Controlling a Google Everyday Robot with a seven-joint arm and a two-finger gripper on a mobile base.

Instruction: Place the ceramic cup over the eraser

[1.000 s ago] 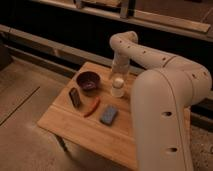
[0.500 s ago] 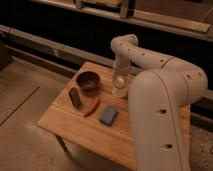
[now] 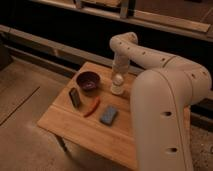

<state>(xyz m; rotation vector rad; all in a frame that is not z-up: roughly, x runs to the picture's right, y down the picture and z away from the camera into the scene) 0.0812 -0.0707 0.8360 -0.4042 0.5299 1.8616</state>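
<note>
I see the gripper point(image 3: 118, 78) down at the wooden table point(image 3: 70, 127), fingers closed on the small whitish ceramic cup point(image 3: 117, 87). The dark rectangular eraser point(image 3: 74, 96) lies apart from it.

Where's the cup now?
Camera view: cup on the far side of the table, just right of the dark bowl, end effector closed on its top.

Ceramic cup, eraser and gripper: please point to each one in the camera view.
ceramic cup point(image 3: 117, 89): camera view, lower side wall.
eraser point(image 3: 74, 97): camera view, middle of its top.
gripper point(image 3: 118, 78): camera view, between fingertips, shut on cup's top.
</note>
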